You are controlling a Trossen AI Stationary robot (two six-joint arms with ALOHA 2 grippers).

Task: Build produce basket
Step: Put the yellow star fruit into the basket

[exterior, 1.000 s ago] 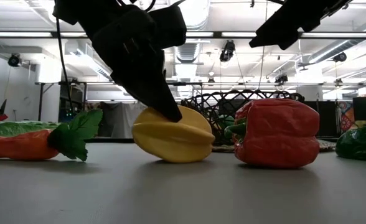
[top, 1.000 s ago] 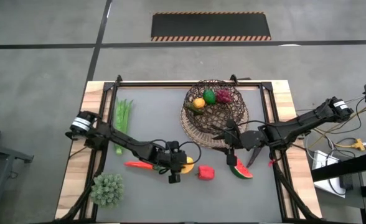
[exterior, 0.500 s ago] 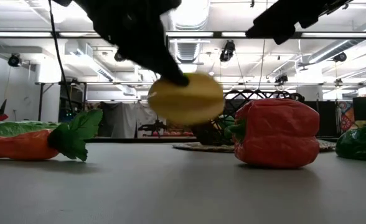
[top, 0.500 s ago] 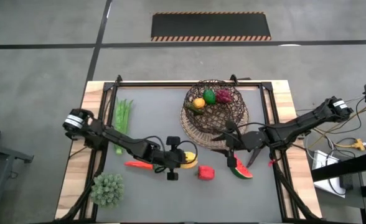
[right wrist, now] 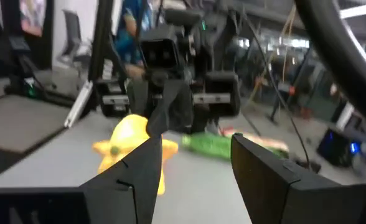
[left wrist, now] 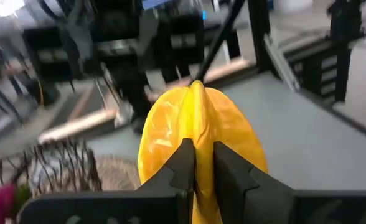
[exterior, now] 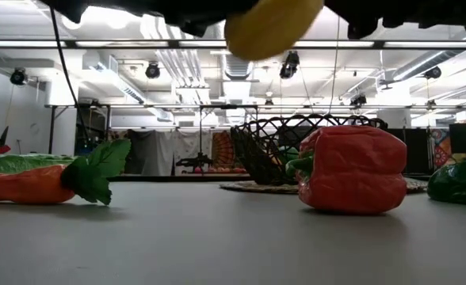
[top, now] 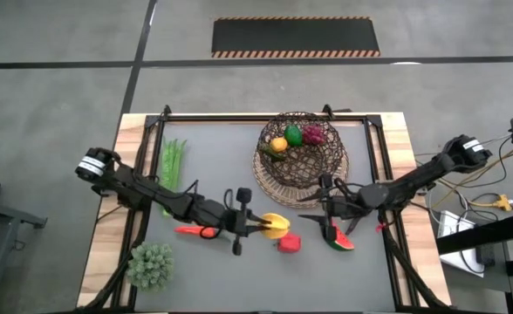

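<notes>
My left gripper point(top: 262, 226) is shut on the yellow star fruit point(top: 277, 226) and holds it above the table, left of the red pepper point(top: 288, 243). In the low view the star fruit point(exterior: 273, 24) hangs high over the pepper point(exterior: 352, 170). My right gripper point(top: 313, 212) is open and holds nothing; it hovers between the basket point(top: 302, 161) and the watermelon slice point(top: 337, 238), pointing toward the star fruit point(right wrist: 130, 146). An orange, a lime and grapes point(top: 313, 135) lie in the basket. The carrot point(top: 194, 231) and green beans point(top: 173, 161) lie on the mat. My left gripper pinches the star fruit's near end point(left wrist: 198, 158) between its two fingers point(left wrist: 184, 163), on a raised ridge. The fingers come about level from the table's left. The star fruit sticks out ahead of the fingertips, lifted clear of the table.
A pale green leafy clump point(top: 150, 264) sits at the near left corner. A dark frame rail point(top: 239, 119) runs round the mat. Bare mat lies between the beans and the basket.
My left gripper has risen and tipped from pointing down to about level, carrying the star fruit off the table and a little toward the right edge. My right gripper has tipped up to about level and risen slightly, still open.
</notes>
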